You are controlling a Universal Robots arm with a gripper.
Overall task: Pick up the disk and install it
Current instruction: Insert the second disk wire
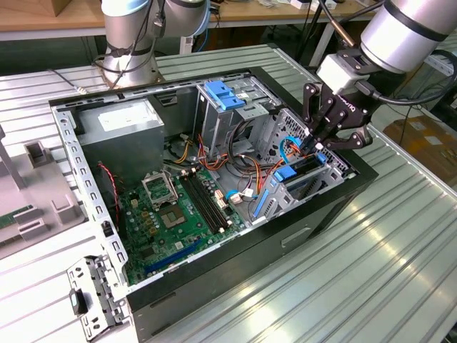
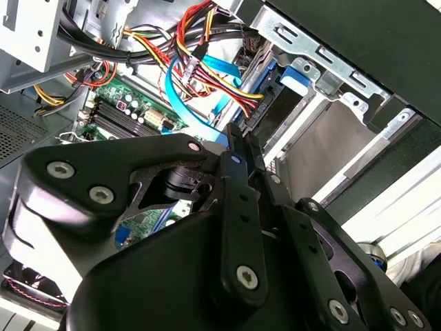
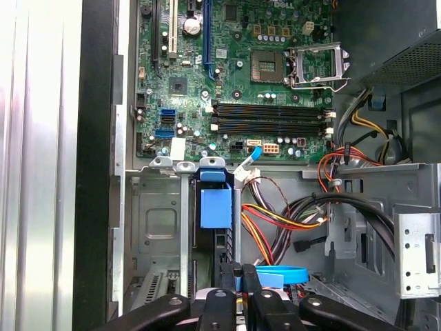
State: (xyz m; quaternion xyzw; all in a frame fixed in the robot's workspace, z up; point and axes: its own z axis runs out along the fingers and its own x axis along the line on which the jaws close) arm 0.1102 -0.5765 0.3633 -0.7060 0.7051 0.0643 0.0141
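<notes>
- In the exterior view, the open computer case lies on its side on the ribbed metal bench, and the arm's black hand reaches down into the drive bay at the case's edge toward the exterior view's right. Its fingers are drawn close together at the end of a blue cable, beside the disk in its slot. The green motherboard lies on the case floor, the grey power-supply box sits in the far corner, and a blue latch tops the metal drive cage.
- In the second wrist view, the hand has its two narrow fingers nearly pressed together, with the end of a blue data cable at their tips. Just beside them lies a bundle of red, yellow and black wires. The metal bay frame stands right next to the fingers.
- In the first wrist view, the hand pinches a slim blue piece at its fingertips. The disk's blue carrier stands in the bay slot just beyond, and the motherboard is farther off.
</notes>
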